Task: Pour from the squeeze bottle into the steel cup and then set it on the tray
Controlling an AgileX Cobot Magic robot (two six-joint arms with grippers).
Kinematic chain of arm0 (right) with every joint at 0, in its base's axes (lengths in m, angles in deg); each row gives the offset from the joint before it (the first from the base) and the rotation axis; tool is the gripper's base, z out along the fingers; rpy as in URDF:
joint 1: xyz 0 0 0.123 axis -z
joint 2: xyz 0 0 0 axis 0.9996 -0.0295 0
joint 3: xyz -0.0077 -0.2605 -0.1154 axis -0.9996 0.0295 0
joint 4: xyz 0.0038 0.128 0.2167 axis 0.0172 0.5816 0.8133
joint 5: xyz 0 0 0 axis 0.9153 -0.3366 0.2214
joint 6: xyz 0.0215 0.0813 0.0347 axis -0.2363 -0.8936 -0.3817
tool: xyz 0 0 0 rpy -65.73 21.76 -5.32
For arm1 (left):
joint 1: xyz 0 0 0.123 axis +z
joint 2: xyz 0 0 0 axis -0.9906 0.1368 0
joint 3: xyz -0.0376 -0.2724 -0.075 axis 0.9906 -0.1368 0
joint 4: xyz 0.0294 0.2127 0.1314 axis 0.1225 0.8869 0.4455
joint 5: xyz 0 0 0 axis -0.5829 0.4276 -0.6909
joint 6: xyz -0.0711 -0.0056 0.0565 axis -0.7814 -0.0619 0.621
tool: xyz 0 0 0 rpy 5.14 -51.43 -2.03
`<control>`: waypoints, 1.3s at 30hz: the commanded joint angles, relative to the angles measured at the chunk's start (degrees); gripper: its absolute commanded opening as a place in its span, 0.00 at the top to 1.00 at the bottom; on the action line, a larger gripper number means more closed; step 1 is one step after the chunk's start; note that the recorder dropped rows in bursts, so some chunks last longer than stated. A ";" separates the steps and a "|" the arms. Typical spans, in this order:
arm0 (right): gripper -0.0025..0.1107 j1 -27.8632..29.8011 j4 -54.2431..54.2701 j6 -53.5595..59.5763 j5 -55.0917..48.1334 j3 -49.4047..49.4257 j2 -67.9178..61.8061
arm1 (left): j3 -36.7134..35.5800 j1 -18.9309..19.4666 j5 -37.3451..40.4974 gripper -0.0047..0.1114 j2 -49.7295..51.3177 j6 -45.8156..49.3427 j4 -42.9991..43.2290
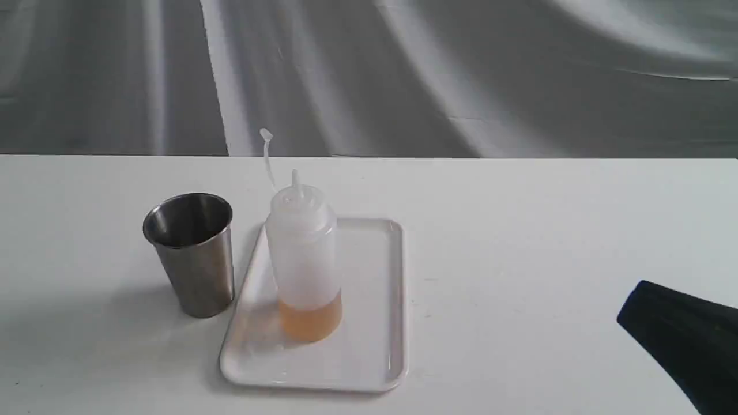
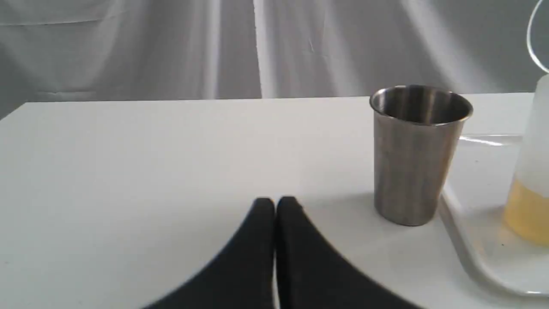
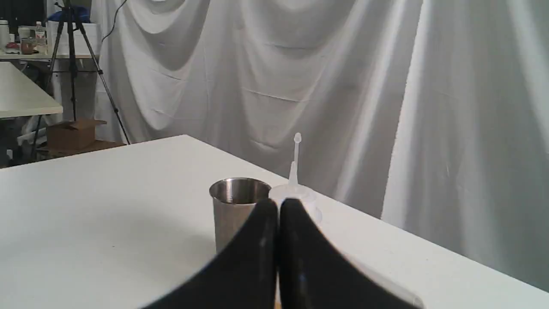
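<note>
The squeeze bottle [image 1: 304, 259] stands upright on the white tray [image 1: 369, 346], amber liquid in its lower part, its cap strap curling up behind the nozzle. Just left of the tray, on the table, stands the steel cup [image 1: 192, 253]. My right gripper [image 1: 625, 314] is shut and empty at the table's right edge, well away from the tray. In the right wrist view its fingers [image 3: 278, 206] hide most of the bottle [image 3: 296, 189], with the cup [image 3: 233, 206] beside. My left gripper [image 2: 275, 204] is shut and empty, well above the table, short of the cup [image 2: 414, 154]; the bottle [image 2: 532, 189] and tray [image 2: 472, 253] show at the frame's edge.
A white table [image 1: 548, 230] carries everything, backed by a grey-white draped cloth [image 1: 403, 75]. In the right wrist view a tripod [image 3: 73, 56], a cardboard box [image 3: 70, 133] and another table [image 3: 21, 98] stand beyond the table's far side.
</note>
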 commanded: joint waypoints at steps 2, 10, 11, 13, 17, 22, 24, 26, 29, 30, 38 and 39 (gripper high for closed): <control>0.98 -0.07 0.06 -0.30 -0.34 0.37 2.93 | -0.25 -0.46 -0.43 0.96 -0.15 -0.23 -0.04; 0.98 -0.07 0.06 -0.30 -0.34 0.37 9.31 | -0.25 -0.46 -0.43 0.96 -0.15 -0.23 -0.04; 0.98 -0.07 -0.04 -0.30 -0.34 0.37 9.82 | -0.25 -0.46 -0.43 0.96 -0.15 -0.23 -0.04; 0.98 -0.07 -0.04 -0.30 -0.34 0.37 11.77 | -0.25 -0.46 -0.43 0.96 -0.15 -0.23 -0.04; 0.98 1.30 -0.04 -0.14 -0.34 0.37 14.98 | -0.25 -0.46 -0.43 0.96 -0.15 -0.10 -0.04; 0.98 5.88 -0.04 -0.75 -1.61 0.37 17.01 | -0.25 -0.46 -0.43 0.96 -0.15 -0.10 -0.04; 0.98 7.94 -0.04 -2.09 -3.20 0.37 18.02 | -0.25 -0.46 -0.43 0.96 -0.15 -0.10 -0.04; 0.98 10.00 -0.04 -3.06 -4.72 0.37 18.99 | -0.25 -0.46 -0.43 0.96 -0.15 -0.26 -0.04; 0.98 13.01 -0.04 -4.63 -7.20 0.37 19.88 | -0.25 -0.46 -0.43 0.96 -0.15 -0.26 -0.04; 0.98 14.36 0.06 -5.45 -7.73 0.37 20.14 | -0.25 -0.46 -0.43 0.96 -0.15 -0.26 -0.04; 0.98 22.41 0.06 -8.11 -13.38 0.46 20.39 | -0.25 -0.46 -0.43 0.96 -0.15 -0.10 -0.04; 0.98 23.04 0.06 -8.11 -14.20 0.46 20.39 | -0.25 -0.46 -0.43 0.96 -0.15 -0.10 -0.04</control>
